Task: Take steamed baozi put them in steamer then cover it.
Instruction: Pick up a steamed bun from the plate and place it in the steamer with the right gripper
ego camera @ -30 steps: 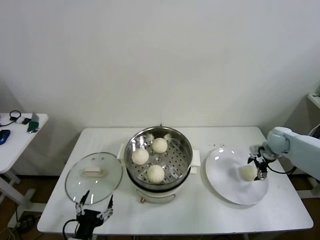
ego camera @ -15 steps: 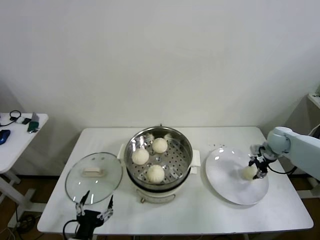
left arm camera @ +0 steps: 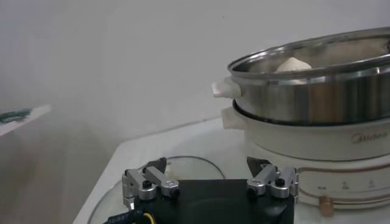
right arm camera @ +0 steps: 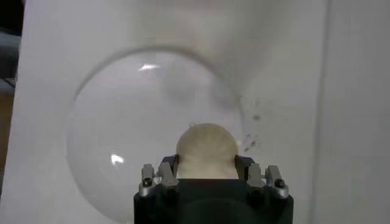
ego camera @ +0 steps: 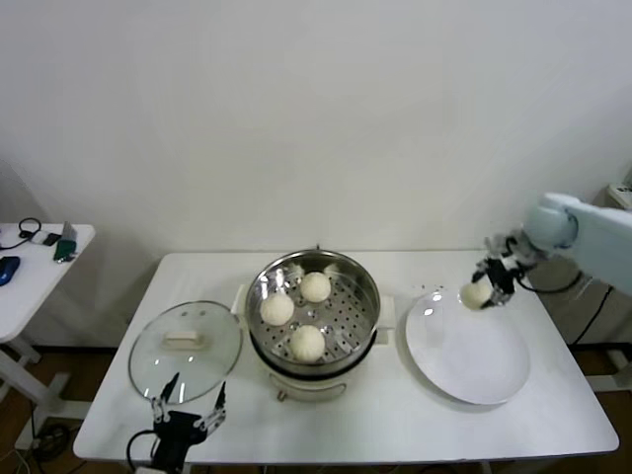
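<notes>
**Right gripper lifts the last baozi off the plate**

Since the earlier frame the right gripper (ego camera: 481, 287) has closed on the baozi (ego camera: 476, 294) that lay on the plate (ego camera: 472, 354) and has raised it. The bun is now in the air, above the far edge of the plate, on the side toward the steamer (ego camera: 312, 314). In the right wrist view the baozi (right arm camera: 206, 150) sits between the 2 fingers (right arm camera: 159, 176), which press on its sides, and the plate (right arm camera: 128, 115) is seen below it with nothing on it.

3 baozi lie on the perforated tray inside the steamer: 1 at the back (ego camera: 315, 286), 1 at the left (ego camera: 276, 309) and 1 at the front (ego camera: 307, 342). They are near to each other but do not touch.

The cover (ego camera: 186, 351) lies flat on the table (ego camera: 395, 425), just to the left of the steamer, with its handle up.

The left gripper (ego camera: 187, 420) is parked at the near edge of the table, in front of the cover. Its fingers are spread wide and hold nothing.
</notes>
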Robot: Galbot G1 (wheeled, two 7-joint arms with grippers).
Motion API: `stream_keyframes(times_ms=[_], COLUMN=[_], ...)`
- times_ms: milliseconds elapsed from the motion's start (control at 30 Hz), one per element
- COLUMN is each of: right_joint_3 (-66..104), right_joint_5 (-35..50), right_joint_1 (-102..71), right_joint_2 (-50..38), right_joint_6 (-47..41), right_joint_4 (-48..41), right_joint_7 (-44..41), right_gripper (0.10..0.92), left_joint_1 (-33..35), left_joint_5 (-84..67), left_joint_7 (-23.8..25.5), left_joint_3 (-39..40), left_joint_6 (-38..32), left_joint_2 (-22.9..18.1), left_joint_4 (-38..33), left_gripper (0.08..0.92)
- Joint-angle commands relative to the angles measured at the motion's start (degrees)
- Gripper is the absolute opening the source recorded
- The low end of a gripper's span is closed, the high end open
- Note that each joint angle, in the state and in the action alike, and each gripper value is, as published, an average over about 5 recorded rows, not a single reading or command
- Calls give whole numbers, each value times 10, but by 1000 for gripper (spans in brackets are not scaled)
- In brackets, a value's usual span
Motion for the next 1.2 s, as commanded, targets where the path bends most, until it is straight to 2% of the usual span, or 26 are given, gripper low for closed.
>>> stream_keyframes(times_ms=[33, 233, 400, 800, 1200], right_joint_3=[-112, -68, -60, -48, -15], right_joint_5=[218, 279, 271, 145, 103], right_joint_1=[283, 242, 165, 0, -72], right_joint_2=[115, 173, 214, 221, 231], right_joint_6=[-56, -111, -133, -151, -144], right_joint_4=[153, 221, 233, 178, 105], right_joint_7=[17, 78, 117, 152, 174], right_gripper=[628, 628, 630, 645, 653], left_joint_1=[0, -4, -6, -4, -7], left_joint_5=[-2, -7, -14, -21, -20], left_joint_7=[0, 0, 0, 0, 0], left_joint_3=[2, 4, 2, -5, -7], left_joint_6=[0, 1, 2, 1, 1], left_joint_2=[5, 6, 7, 7, 0], left_joint_4=[-2, -5, -5, -4, -6], left_gripper=[823, 823, 823, 823, 823])
